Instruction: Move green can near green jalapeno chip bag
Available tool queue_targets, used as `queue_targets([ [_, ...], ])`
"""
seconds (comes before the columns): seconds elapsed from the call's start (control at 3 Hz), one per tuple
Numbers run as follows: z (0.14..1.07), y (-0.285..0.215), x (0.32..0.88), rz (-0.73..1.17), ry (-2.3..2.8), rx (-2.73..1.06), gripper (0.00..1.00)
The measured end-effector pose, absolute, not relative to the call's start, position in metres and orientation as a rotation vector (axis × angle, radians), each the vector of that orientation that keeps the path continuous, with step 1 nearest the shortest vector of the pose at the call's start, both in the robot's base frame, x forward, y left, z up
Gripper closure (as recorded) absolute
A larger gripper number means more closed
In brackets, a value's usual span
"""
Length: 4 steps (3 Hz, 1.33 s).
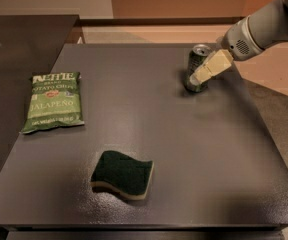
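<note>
The green can [196, 59] stands upright at the table's far right, dark green with a silver top. My gripper [204, 73] reaches in from the upper right and is at the can, with its pale tip across the can's right front side. The green jalapeno chip bag [53, 101] lies flat at the left side of the table, far from the can. Its white lettering faces up.
A dark green wavy sponge [122, 175] with a pale base lies at the front middle of the dark table [194, 149]. A second dark surface [14, 49] adjoins on the left. The table's right edge [264, 119] runs close to the can, with floor beyond it.
</note>
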<state>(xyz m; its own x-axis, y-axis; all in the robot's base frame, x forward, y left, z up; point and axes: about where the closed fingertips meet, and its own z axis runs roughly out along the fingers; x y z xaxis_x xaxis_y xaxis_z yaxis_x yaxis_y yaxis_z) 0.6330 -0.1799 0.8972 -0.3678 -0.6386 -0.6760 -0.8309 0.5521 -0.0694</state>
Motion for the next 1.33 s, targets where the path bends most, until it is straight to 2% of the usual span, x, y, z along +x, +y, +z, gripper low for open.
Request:
queue_targets([
  [0.33, 0.894, -0.175, 0.634, 0.409, 2.106, -1.17, 0.17],
  [1.33, 0.9, -0.17, 0.624, 0.47, 2.069, -1.171, 0.86],
])
